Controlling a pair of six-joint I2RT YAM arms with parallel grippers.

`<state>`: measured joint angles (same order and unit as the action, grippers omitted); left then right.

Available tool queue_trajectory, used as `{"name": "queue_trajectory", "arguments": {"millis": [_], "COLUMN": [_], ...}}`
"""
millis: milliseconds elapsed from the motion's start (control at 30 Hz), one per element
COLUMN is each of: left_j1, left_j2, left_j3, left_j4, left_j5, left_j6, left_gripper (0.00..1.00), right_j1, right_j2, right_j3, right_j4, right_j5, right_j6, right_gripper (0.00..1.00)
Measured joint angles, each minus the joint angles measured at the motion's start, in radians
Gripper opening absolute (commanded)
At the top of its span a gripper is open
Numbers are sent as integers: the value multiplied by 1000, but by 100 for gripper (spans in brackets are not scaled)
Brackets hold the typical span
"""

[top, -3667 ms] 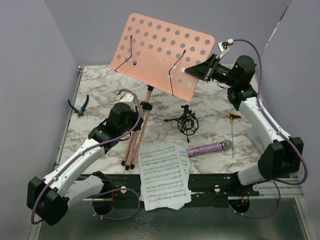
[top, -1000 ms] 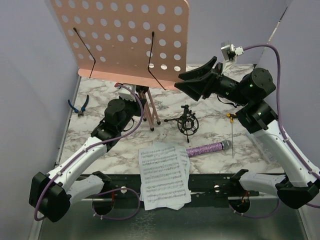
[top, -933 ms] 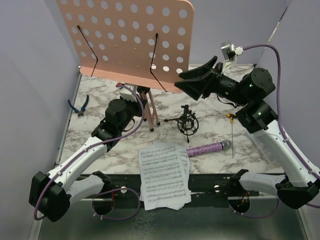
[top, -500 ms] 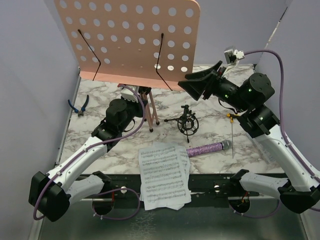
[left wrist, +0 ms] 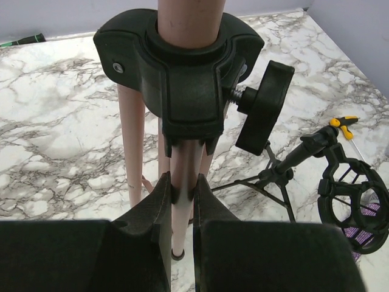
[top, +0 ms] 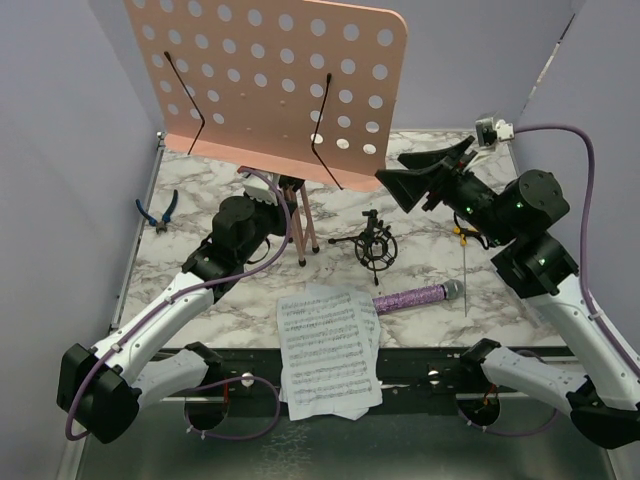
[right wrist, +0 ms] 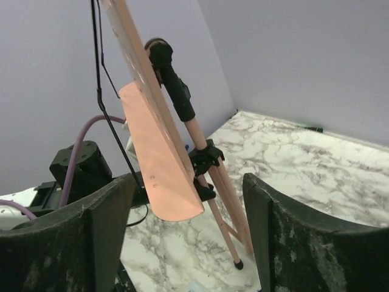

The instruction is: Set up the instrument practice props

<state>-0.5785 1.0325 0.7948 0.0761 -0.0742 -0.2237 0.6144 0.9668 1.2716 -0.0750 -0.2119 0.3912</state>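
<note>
Pliers (top: 155, 212): blue-handled, flat on the marble counter (top: 190, 185) at far left, well apart from the props.

Left gripper (left wrist: 182, 181): jaws pinched on one pink leg of the stand, just below the black hub and its clamp knob. It steadies the stand from the near side.

Music stand (top: 280, 80): upright at left-centre, feet on the counter, legs only narrowly spread. Its perforated pink desk faces the arms with nothing on its ledge.

Sheet-music pages (top: 325, 345): a loose stack lying flat at the near edge between the two arm bases, overhanging the edge. The long axis runs near to far.

Shock-mount (top: 377, 248): small and black, standing on its own tripod at mid-counter, just right of the stand's legs.

Right gripper (top: 395, 170): jaws wide apart and holding nothing, in the air just off the lower right corner of the desk and not touching it.

Microphone (top: 415, 297): glittery purple, lying on its side nearer than the shock-mount, long axis left to right, head to the right.

Screwdriver (top: 466, 262): yellow-handled, beside the microphone's head.

Coming move: probably the right gripper takes hold of the desk. It lies just to the left of the right gripper. The right arm is the free one, so the reach looks like its job, with the desk's lower right corner the likely place to grip.
</note>
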Motion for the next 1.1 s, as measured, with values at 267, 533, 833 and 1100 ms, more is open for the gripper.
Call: {"name": "queue_trajectory", "arguments": {"millis": [267,533,833,1100], "left_j1": [0,0,0,0], "left_j2": [0,0,2,2], "left_j3": [2,2,3,3], "left_j4": [-5,-6,-6,-6], "left_j5": [8,18,21,23], "left_j6": [2,4,4,4], "left_gripper": [0,0,0,0], "right_j1": [0,0,0,0], "right_j2": [-73,-196,-116,93], "right_j3": [-176,-403,-582,-623], "right_j4": [9,135,327,491], "right_j5": [-22,-102,-182,-277], "right_j6": [-28,-59,-58,-40], "right_gripper": [98,100,100,99]}}
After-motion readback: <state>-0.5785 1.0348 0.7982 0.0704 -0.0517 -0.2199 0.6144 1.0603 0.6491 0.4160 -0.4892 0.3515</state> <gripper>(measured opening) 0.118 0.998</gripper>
